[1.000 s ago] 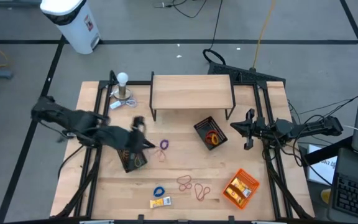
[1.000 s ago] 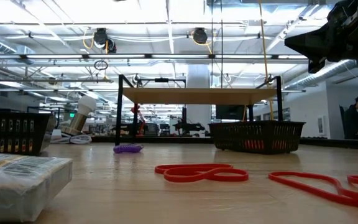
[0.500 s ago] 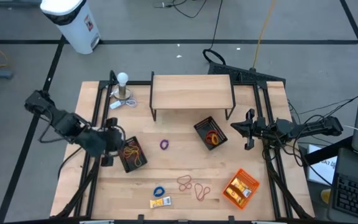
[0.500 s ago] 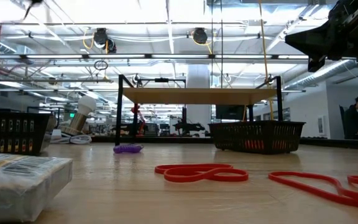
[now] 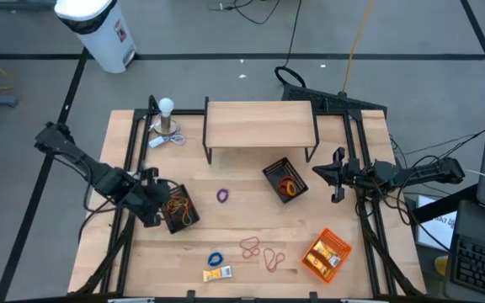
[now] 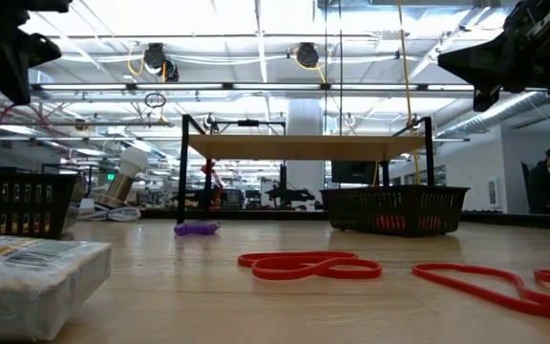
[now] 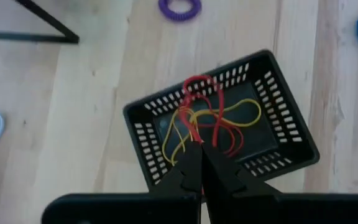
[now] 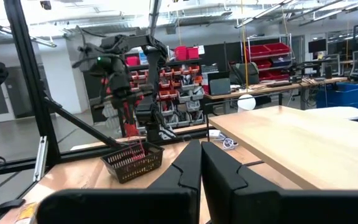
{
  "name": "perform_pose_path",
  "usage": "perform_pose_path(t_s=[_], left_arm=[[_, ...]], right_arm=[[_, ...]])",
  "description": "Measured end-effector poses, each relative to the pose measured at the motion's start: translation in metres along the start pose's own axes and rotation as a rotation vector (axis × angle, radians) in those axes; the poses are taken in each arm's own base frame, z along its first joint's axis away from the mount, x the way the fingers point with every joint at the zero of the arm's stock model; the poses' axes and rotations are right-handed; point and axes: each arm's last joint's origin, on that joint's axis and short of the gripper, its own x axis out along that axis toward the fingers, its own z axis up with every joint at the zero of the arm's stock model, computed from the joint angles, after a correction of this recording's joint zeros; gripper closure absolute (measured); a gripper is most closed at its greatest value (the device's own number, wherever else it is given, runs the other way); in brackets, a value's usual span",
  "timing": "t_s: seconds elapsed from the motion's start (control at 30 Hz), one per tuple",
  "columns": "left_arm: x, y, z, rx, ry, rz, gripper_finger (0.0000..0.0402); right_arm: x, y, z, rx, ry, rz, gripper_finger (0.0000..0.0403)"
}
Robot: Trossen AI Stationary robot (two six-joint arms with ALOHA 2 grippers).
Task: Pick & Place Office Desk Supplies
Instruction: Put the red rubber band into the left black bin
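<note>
My left gripper is shut above the left black mesh tray, which holds red and yellow rubber bands. A red band runs up from the tray to its fingertips. In the right wrist view that red band hangs into the tray. On the table lie a purple band, a blue band, red bands and a yellow-and-white packet. My right gripper is shut and holds nothing, raised at the table's right edge. My left gripper pinches a strand of the red rubber band between its fingertips, coming from above and slanting down. The band hangs below the fingers and its lower loop rests in the tray. Whether a yellow strand is caught too, I cannot tell.
A second black mesh tray with orange and red bands stands right of centre. An orange tray sits near the front right. A wooden shelf on black legs stands at the back, with a small lamp and a white cable beside it.
My left gripper has swung from beside the purple band toward the table's left, come down over the left mesh tray and rolled at the wrist, staying shut. The red band has travelled with it and now dangles into the tray.
</note>
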Motion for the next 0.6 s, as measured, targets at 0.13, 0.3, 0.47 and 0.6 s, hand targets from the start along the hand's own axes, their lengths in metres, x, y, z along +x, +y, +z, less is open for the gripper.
perform_pose_path(t_s=[0.13,0.3,0.47,0.6], left_arm=[[0.006,0.0,-0.004,-0.012,0.021,0.001,0.0401],[0.012,0.001,-0.01,-0.006,0.055,0.001,0.0401],[0.018,0.001,-0.015,0.005,0.086,0.002,0.0401],[0.024,0.002,-0.02,0.006,0.127,-0.009,0.0401]], right_arm=[[0.0,0.0,0.0,0.008,0.0,0.0,0.0399],[0.001,0.0,-0.001,0.004,0.013,-0.002,0.0399],[0.002,0.001,-0.003,-0.001,0.028,-0.003,0.0399],[0.004,0.001,-0.001,0.006,0.01,-0.001,0.0399]])
